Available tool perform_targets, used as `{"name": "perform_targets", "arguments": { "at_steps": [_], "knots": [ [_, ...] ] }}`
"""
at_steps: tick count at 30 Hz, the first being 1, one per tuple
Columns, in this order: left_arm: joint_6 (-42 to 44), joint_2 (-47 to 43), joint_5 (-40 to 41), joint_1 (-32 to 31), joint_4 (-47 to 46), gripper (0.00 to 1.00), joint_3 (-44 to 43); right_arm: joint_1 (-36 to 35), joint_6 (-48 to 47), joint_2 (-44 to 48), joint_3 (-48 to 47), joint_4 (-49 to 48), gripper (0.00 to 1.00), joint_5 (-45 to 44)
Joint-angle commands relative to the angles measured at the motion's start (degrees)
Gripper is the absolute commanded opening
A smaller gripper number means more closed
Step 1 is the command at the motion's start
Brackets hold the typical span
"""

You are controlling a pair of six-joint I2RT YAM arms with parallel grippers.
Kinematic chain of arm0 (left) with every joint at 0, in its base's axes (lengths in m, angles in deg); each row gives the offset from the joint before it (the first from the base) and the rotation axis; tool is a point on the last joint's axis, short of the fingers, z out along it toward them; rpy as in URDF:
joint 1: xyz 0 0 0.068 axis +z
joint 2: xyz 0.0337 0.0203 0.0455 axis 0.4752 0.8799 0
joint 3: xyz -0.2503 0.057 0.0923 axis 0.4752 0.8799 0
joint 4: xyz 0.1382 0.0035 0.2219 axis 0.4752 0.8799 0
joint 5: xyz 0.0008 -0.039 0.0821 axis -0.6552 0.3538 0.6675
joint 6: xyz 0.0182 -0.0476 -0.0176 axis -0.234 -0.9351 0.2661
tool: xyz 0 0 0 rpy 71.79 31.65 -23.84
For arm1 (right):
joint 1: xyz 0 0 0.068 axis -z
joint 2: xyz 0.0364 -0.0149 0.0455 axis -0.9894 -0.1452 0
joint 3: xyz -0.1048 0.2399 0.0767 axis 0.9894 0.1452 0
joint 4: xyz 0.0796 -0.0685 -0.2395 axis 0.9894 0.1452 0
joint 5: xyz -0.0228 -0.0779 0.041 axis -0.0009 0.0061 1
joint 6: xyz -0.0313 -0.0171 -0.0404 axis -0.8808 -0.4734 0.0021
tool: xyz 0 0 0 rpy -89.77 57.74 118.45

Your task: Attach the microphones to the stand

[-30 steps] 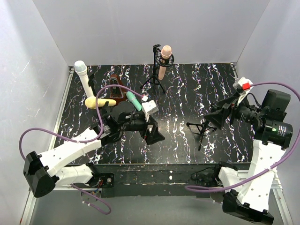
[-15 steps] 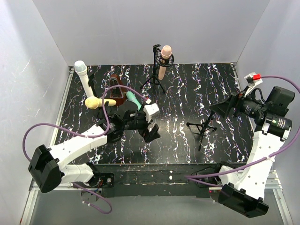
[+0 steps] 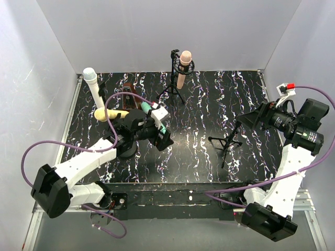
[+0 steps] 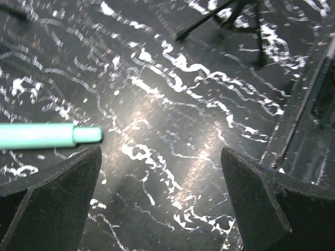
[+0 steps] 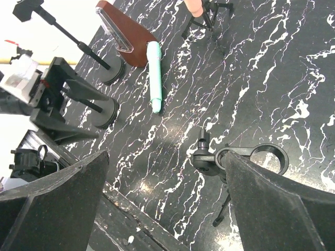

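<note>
Logged left gripper [image 4: 161, 152] spread wide, empty. Found teal-green microphone [image 4: 47, 136] at its 9 o'clock, long axis 9-to-3, tail end nearest. Right gripper [image 5: 167, 155] likewise gaping, empty, farther off.

Brown wedge-shaped block [image 5: 133, 42] sits toward the back left of the black, white-veined surface [image 3: 209, 104], a clear panel on its face. Plain white walls [image 3: 157, 31] close the surface in on three sides.

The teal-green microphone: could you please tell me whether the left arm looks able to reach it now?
Probably yes: the left gripper hangs open right by the teal-green microphone, whose handle end lies near its jaws with nothing between.
</note>
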Motion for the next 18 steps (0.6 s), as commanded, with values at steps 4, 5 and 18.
{"name": "perform_targets", "arguments": {
  "at_steps": [4,5,18],
  "knots": [
    [-0.4,2.8,-0.4,3.3,-1.6,0.98,-0.3,0.9,4.5,1.0,1.0,-4.9,0.98,-0.2],
    [-0.5,3.2,-0.8,3.3,-1.4,0.98,-0.4,1.2,4.6,1.2,1.5,-5.3,0.98,-0.4],
    [0.3,2.8,-1.6,3.3,-0.1,0.98,-0.5,2.1,12.4,2.4,5.2,-9.5,0.98,-3.7]
  ]
}}
